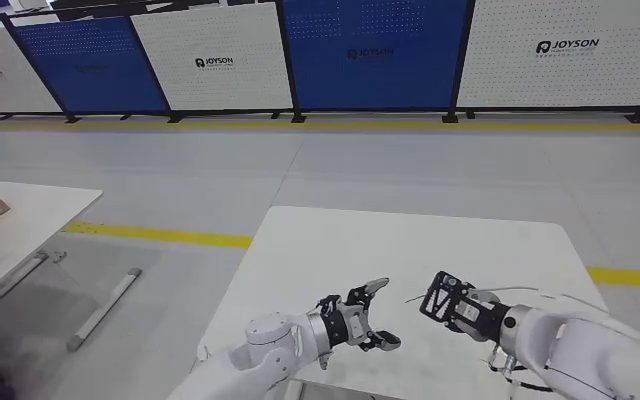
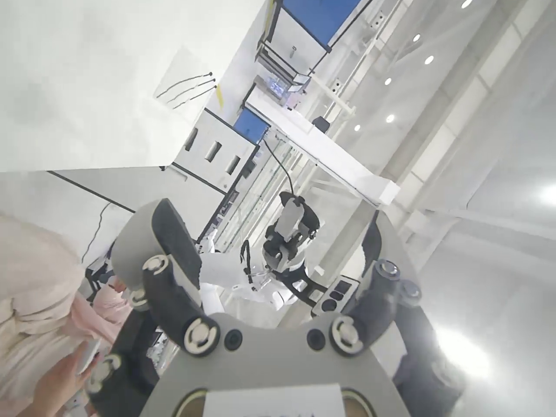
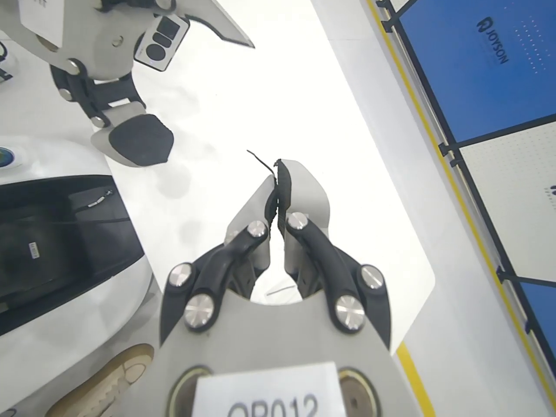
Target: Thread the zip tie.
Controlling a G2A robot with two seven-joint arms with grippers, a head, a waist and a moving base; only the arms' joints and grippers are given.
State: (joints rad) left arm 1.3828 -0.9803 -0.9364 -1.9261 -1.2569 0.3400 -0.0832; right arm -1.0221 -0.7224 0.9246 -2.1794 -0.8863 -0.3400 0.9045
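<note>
A thin black zip tie (image 3: 259,160) is pinched between the pads of my right gripper (image 3: 278,175), which is shut on it; a short tip pokes out past the fingertips. In the top view the right gripper (image 1: 432,297) hovers over the near right part of the white table (image 1: 400,240), with the tie's tip (image 1: 412,298) pointing toward the left gripper. My left gripper (image 1: 388,312) stands open a short way to the left of it, with nothing between its fingers (image 3: 139,140). From the left wrist view, the right gripper (image 2: 278,258) faces the open left jaws.
Several spare black zip ties (image 2: 186,88) lie near a corner of the table. A thin strip (image 3: 280,290) lies on the table under the right gripper. Blue and white partition panels (image 1: 370,50) stand across the floor beyond a yellow line.
</note>
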